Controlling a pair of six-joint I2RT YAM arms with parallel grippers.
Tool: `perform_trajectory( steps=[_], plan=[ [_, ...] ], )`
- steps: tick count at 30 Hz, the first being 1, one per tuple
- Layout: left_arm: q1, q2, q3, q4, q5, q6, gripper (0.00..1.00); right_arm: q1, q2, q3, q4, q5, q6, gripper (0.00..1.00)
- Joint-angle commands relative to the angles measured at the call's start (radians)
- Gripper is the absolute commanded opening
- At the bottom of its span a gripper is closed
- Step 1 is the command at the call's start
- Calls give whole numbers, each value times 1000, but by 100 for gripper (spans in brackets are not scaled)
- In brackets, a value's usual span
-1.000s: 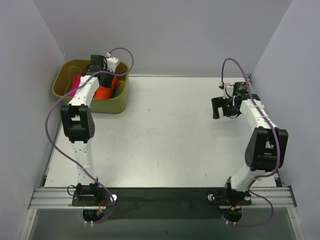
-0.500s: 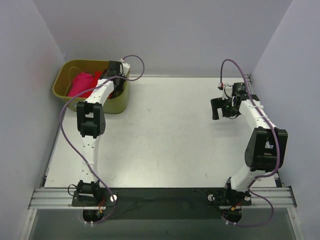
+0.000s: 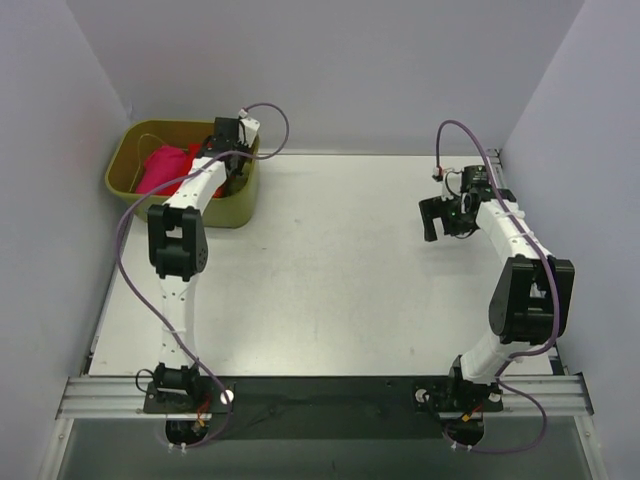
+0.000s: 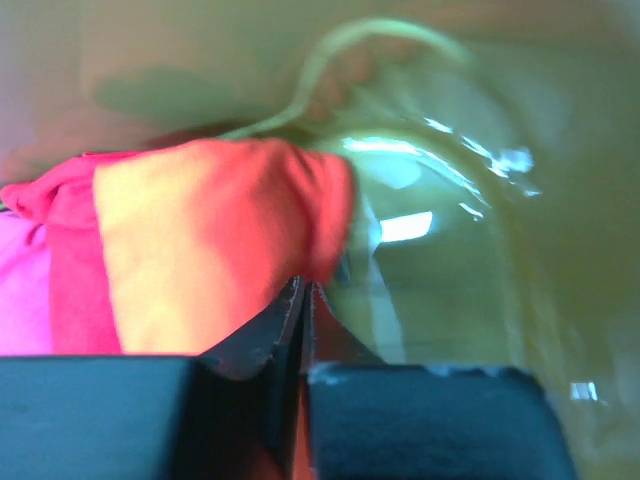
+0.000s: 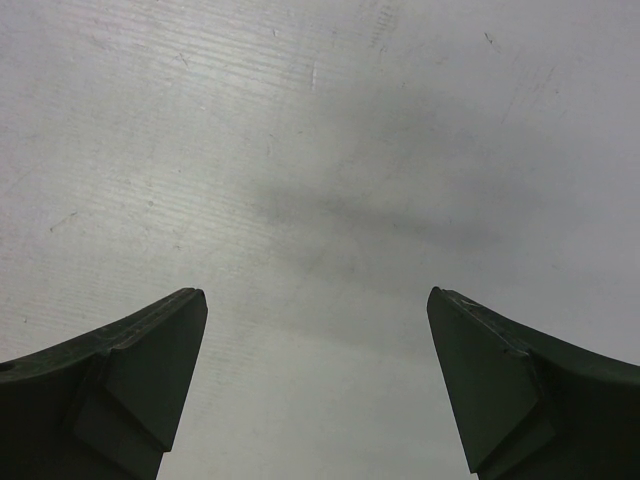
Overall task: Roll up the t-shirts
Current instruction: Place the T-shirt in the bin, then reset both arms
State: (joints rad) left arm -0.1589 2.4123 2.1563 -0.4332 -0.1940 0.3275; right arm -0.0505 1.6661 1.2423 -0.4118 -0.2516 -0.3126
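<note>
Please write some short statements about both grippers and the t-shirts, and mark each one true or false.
1. The right gripper has its jaws open above the table. True.
2. The left gripper is inside the basket. True.
3. A t-shirt lies spread out on the table. False: the pink t-shirt and the orange t-shirt are in the basket.
4. The left gripper has its jaws wide open. False: they are shut on the orange t-shirt.

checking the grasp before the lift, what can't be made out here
Left wrist view: blurred; the left fingers are shut at an orange-red shirt, but whether they pinch it is unclear.
Top view: the left arm covers those fingers and much of the basket; only the pink shirt shows clearly.
Right wrist view: the open right fingers are cut off by the bottom edge.
</note>
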Motion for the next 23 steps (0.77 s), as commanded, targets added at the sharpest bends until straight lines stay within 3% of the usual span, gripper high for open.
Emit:
perform_trajectory(
  steps=[1, 2, 4, 5, 6, 12, 18, 23],
  plan=[
    [-37, -293, -65, 39, 153, 34, 35, 6, -78, 40, -65, -6, -25, 100],
    [-51, -355, -73, 27, 148, 35, 55, 8, -101, 52, -74, -14, -34, 100],
    [-60, -413, -82, -30, 156, 28, 69, 15, -129, 66, -119, -29, -36, 100],
    [-60, -471, -104, -50, 168, 18, 90, 20, -155, 72, -133, -26, -16, 100],
    [-59, -502, -128, -76, 188, 6, 97, 40, -170, 81, -154, -11, 6, 100],
    [-59, -781, -452, -92, 318, -51, 97, 162, -327, 22, -220, 230, 93, 100],
    [-70, -1038, -801, -50, 436, -116, 97, 297, -471, -15, -341, 248, 147, 100],
    [-73, -1134, -904, -70, 458, -160, 97, 327, -516, -24, -366, 216, 132, 100]
  ],
)
